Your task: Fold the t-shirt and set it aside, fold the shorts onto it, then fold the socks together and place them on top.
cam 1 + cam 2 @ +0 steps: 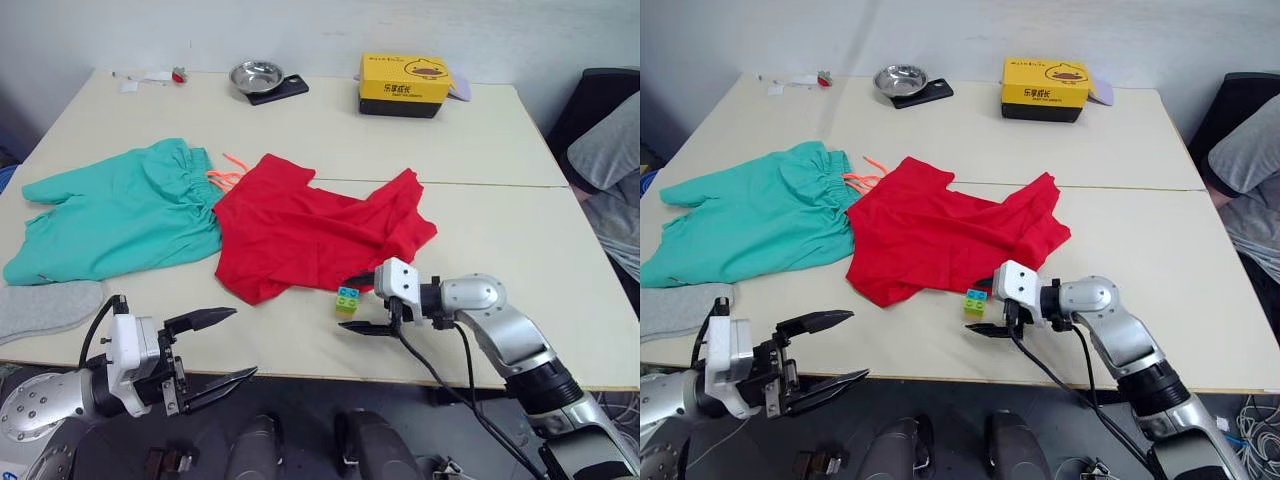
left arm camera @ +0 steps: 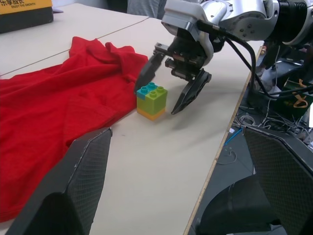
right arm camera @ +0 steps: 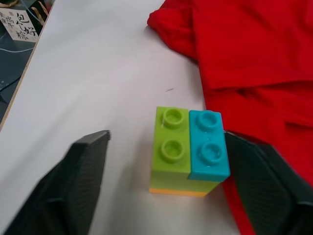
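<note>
Cream table (image 1: 480, 140) carries everything, and nothing looks folded yet: the teal-green shorts (image 1: 110, 215) lie spread at the left of the frame, with the crumpled red t-shirt (image 1: 310, 230) at centre touching their waistband edge. One grey sock (image 1: 45, 308) lies flat at the lower left edge (I can't pick out its partner), so by my reading all three folds remain. Smaller still, the left gripper (image 1: 215, 350) hangs open off the near table edge, while the right gripper (image 1: 365, 305) is spread wide beside a small toy block (image 1: 347, 300) at the t-shirt's hem, gripping nothing.
</note>
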